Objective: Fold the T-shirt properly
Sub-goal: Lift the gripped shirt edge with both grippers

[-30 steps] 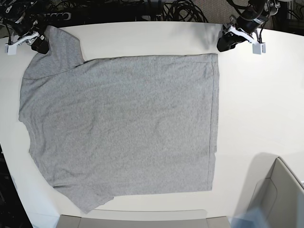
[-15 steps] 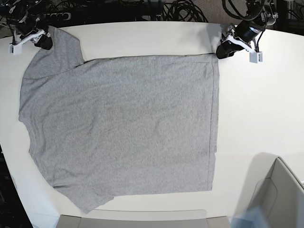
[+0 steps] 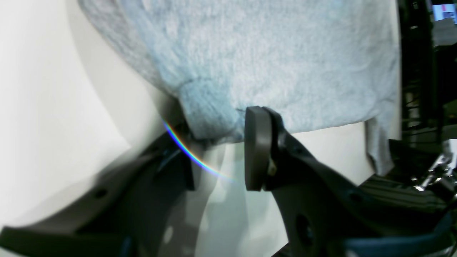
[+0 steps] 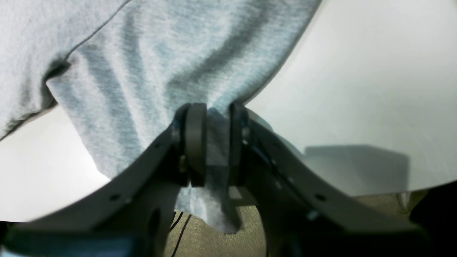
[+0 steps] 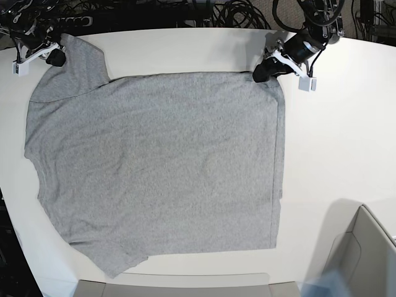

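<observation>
The T-shirt (image 5: pixel 154 167) lies flat along the bench (image 5: pixel 346 142), hem right (sleeves left); right gripper (image 4: pixel 213 142) pinches a sleeve, left gripper (image 3: pixel 217 157) jaws spread at the hem corner

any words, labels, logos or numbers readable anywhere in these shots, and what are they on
None can be read.
T-shirt: the grey side facing up is plain, with no print or label showing in any view.
Screen at the top right of the left wrist view: bright coloured patches, too small and blurred to read.

Base: looking straight down over T-shirt (image 5: pixel 154 167). Wrist views: peering close past own fingers at T-shirt corners.
</observation>
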Motion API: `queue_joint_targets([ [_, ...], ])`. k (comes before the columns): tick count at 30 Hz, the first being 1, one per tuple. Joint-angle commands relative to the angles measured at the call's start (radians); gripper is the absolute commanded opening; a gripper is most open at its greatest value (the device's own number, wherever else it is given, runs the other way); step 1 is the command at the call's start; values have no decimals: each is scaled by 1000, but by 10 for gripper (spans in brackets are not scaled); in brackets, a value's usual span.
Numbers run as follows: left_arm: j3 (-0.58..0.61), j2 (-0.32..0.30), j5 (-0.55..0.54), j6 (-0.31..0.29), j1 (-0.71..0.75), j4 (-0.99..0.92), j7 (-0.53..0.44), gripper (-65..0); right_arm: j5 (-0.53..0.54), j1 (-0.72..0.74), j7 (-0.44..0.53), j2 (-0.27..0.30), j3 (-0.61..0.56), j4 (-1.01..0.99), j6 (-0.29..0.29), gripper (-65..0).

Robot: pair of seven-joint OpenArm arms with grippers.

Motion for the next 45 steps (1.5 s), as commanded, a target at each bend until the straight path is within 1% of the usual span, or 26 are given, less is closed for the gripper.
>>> queue_joint_targets([
  [1, -1, -7, 30, 14, -9, -9, 20, -449, -75, -9, -64, -2, -4, -3, 11, -524],
  [6, 2, -7, 30, 12, -28, -45, 20, -456, -75, -4, -69, -10, -6, -52, 11, -524],
  [8, 2, -7, 27, 12, -29, -45, 25, -486, -75, -1, -70, -10, -6, -97, 11, -526],
  [11, 2, -7, 27, 12, -29, -44, 26, -569, -76, -6, -64, -10, -6, -155, 11, -532],
  [13, 2, -7, 27, 12, -29, -45, 31, -646, -76, -7, -64, -8, -6, -177, 11, -564],
  [16, 2, -7, 27, 11, -29, -44, 31, -650, -76, -7, -64, -8, -6, -175, 11, -650],
  [19, 1, -12, 26, 9, -25, -29, 31, -650, -76, -7, -66, 15, -6, -173, 11, -650],
  [22, -10, -15, 26, 9, -16, 31, 31, -650, -73, -10, -64, 36, -6, -166, 11, -650],
  [24, -10, -15, 26, 9, 15, 71, 31, -650, -72, -27, -62, 43, -1, -137, 11, -650],
  [27, -18, -16, 26, 9, 43, 133, 20, -650, -70, -37, -62, 36, 1, -37, 11, -650],
  [32, -110, -12, 26, 9, 60, 148, 28, -650, -70, -57, -62, 32, -4, 98, 11, -650],
  [37, -185, -15, 26, 9, 61, 149, 33, -650, -70, -93, -62, 26, -3, 170, 11, -650],
  [45, -206, -15, 26, 9, 121, 153, 33, -650, -70, -142, -62, 7, 4, 321, 11, -650],
])
